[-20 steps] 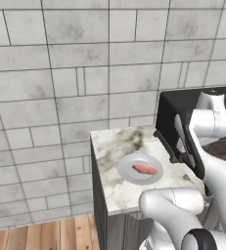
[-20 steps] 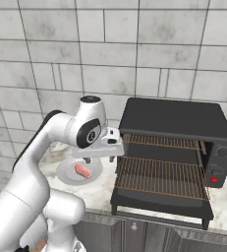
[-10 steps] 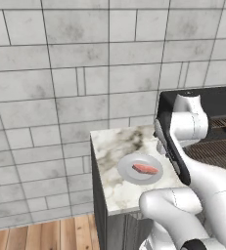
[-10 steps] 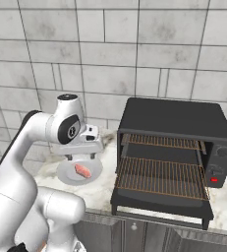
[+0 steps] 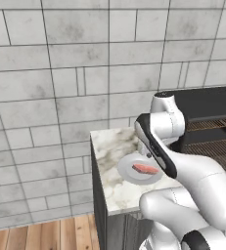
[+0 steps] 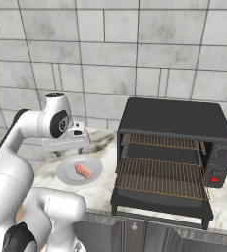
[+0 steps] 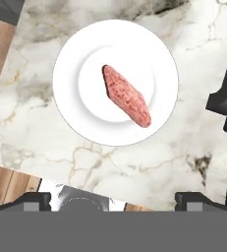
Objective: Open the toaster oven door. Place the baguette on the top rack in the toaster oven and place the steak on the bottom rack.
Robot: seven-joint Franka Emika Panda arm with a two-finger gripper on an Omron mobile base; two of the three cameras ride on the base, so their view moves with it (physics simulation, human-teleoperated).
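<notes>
Marble, white with grey and brownish veins, makes up the tabletop (image 7: 149,167), and a round white plate (image 7: 70,113) with a shallow well sits on it. On the plate lies the steak (image 7: 127,96), a flat, elongated pink-red slab with a mottled, grainy surface and a darker edge at one end. From the right base view the same steak (image 6: 83,171) rests near the middle of the plate (image 6: 66,174), just to the left of the toaster oven (image 6: 174,123).

That oven is a matte black box with rounded corners, a control panel on its right side carrying a knob and a small red light. Its toaster oven door (image 6: 159,203) is dropped flat, forming a dark shelf in front. Inside, two copper-brown wire racks (image 6: 159,174) run in fine parallel lines; the lower one is pulled well forward over the door.

The gripper (image 6: 68,142) hangs above the plate, apart from the meat, its fingers (image 7: 34,201) spread wide and holding nothing; just their dark tips show at the bottom of the hand view. In the left base view the arm's white shell covers much of the oven (image 5: 207,105), and the oven's right side is cut off by the frame. Grey stone-look tiles line the wall (image 5: 60,73) behind.
</notes>
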